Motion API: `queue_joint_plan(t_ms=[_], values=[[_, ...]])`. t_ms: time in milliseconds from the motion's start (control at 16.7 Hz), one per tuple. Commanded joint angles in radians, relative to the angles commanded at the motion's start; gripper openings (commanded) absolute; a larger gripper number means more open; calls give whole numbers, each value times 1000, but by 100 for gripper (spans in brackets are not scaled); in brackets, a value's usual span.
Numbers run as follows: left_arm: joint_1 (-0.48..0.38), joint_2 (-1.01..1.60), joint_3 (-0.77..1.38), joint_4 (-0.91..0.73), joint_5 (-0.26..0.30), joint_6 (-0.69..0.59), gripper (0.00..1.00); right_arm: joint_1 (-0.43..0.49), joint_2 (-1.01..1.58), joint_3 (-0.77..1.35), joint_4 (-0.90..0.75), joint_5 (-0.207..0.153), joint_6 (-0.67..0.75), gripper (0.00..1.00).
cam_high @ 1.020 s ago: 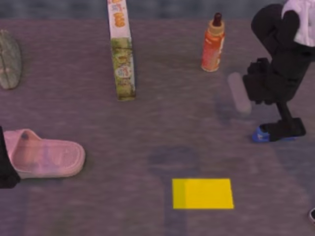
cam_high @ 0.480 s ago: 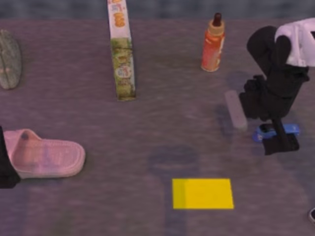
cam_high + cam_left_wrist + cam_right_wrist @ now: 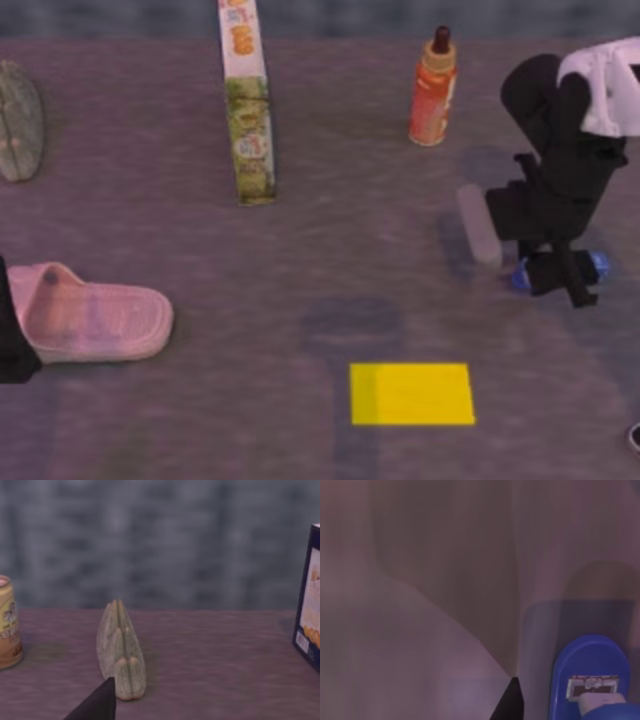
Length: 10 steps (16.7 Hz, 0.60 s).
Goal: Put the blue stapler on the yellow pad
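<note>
The right gripper [image 3: 560, 275] straddles the small bright blue stapler [image 3: 597, 264], up-right of the flat yellow pad [image 3: 412, 393] — whether its claw grips, I cannot tell. Next: lift, carry padward.

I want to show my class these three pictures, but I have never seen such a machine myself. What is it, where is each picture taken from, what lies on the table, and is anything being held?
This is a simulated two-armed robot at a table. One picture looks down from above; the other two come from cameras on each wrist.

The right gripper is down over the blue stapler near the table's right side; whether it grips it cannot be seen. The right wrist view shows the stapler close up. The yellow pad, its goal, is bare.

The left arm is parked at the left edge beside a pink slipper.

Also there: a tall carton, an orange bottle, a greenish ridged object and a can, seen only from the left wrist.
</note>
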State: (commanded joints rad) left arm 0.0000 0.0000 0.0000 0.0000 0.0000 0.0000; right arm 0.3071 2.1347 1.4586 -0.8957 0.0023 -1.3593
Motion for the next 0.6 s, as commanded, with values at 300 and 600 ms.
queue_joint_plan(t_ms=[300,600], values=[[0,0,0,0,0,0,100,0,0,0,0,0,0,0],[0,0,0,0,0,0,100,0,0,0,0,0,0,0]])
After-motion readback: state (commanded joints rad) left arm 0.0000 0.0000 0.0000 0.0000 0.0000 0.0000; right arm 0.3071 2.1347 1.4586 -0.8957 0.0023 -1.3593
